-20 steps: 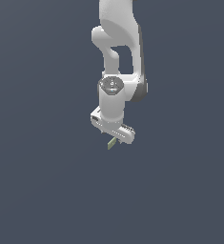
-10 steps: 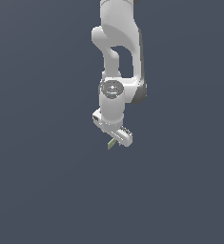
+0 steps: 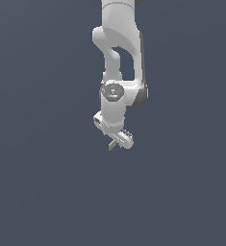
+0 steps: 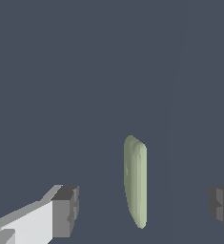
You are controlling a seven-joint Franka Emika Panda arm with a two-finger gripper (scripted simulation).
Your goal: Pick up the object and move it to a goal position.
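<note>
The object (image 4: 135, 181) is a small pale olive-green block, seen as a slim upright sliver in the wrist view. It lies between my two dark fingertips (image 4: 66, 209), which stand wide apart and touch nothing. In the exterior view the object (image 3: 112, 145) peeks out just under the white gripper (image 3: 117, 141), which hangs from the arm pointing down. The gripper (image 4: 144, 208) is open, with the block closer to the middle than to either pad.
A plain dark grey surface fills both views. The white arm (image 3: 118, 57) rises from the gripper to the exterior view's top edge. No other objects or markers show.
The gripper's hand has turned a little about its axis and sunk slightly over the block. The block has stayed where it was.
</note>
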